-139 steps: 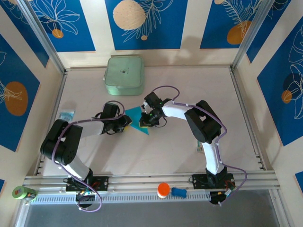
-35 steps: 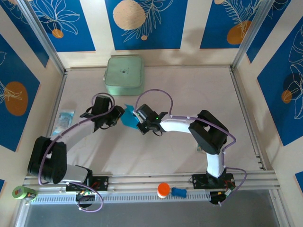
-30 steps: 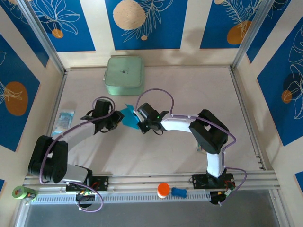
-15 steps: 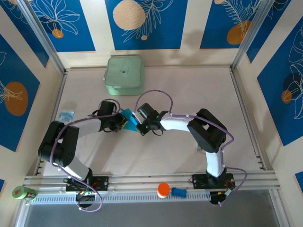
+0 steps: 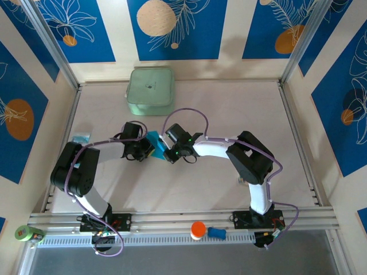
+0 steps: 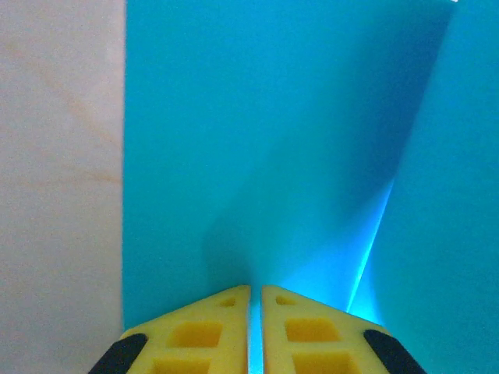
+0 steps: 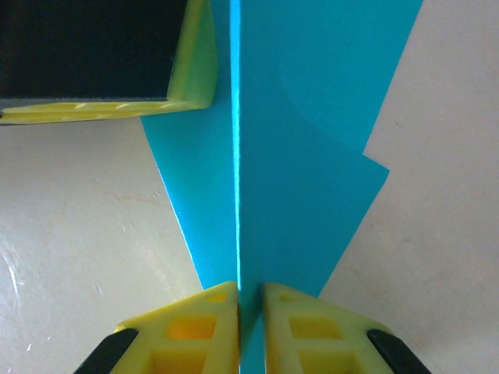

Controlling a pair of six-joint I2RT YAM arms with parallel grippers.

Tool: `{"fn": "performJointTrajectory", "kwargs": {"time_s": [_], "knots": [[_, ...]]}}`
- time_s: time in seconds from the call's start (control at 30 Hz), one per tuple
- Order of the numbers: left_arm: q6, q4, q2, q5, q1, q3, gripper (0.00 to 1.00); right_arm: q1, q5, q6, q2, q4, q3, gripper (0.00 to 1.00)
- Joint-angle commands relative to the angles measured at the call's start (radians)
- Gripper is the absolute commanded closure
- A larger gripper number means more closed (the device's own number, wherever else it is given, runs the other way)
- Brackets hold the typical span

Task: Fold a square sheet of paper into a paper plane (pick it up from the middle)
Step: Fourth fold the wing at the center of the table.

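Note:
The square sheet of paper [image 5: 154, 141] is cyan-blue, folded in creased layers, and lies on the table between both arms left of centre. My left gripper [image 5: 147, 151] is at its left side. In the left wrist view the paper [image 6: 281, 140] fills the frame, and the left gripper [image 6: 256, 289] is shut on it, a sliver of blue between the yellow fingertips. My right gripper [image 5: 166, 152] is at the sheet's right side. The right wrist view shows that gripper [image 7: 249, 287] part open around the upright fold of the paper [image 7: 304, 132], with the left gripper's finger [image 7: 193, 70] touching the far end.
A pale green box [image 5: 150, 91] stands at the back, just beyond the arms. A printed packet [image 5: 80, 137] lies by the left wall. On the front rail are a green can [image 5: 28, 233], an orange cap [image 5: 198, 230] and a small blue item [image 5: 217, 232].
My left gripper has moved right onto the paper's edge and shut on it. The right gripper has turned and is part open, with the paper tilted a little toward the left gripper.

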Motion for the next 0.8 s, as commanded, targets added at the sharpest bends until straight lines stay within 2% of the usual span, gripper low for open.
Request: {"fn": "performJointTrajectory", "kwargs": {"time_s": [0.0, 0.17, 0.47, 0.77], "knots": [[0.031, -0.025, 0.021, 0.016, -0.005, 0.031, 0.88, -0.003, -0.028, -0.02, 0.019, -0.017, 0.028, 0.85], [0.035, -0.025, 0.031, 0.02, -0.006, 0.034, 0.88, -0.004, -0.04, -0.022, 0.023, -0.014, 0.029, 0.86], [0.04, -0.028, 0.037, 0.019, -0.007, 0.034, 0.89, -0.006, -0.09, -0.036, 0.033, -0.026, 0.041, 0.93], [0.047, -0.036, 0.037, 0.016, -0.008, 0.032, 0.89, -0.029, -0.163, -0.014, 0.054, -0.051, 0.064, 0.93]]}}
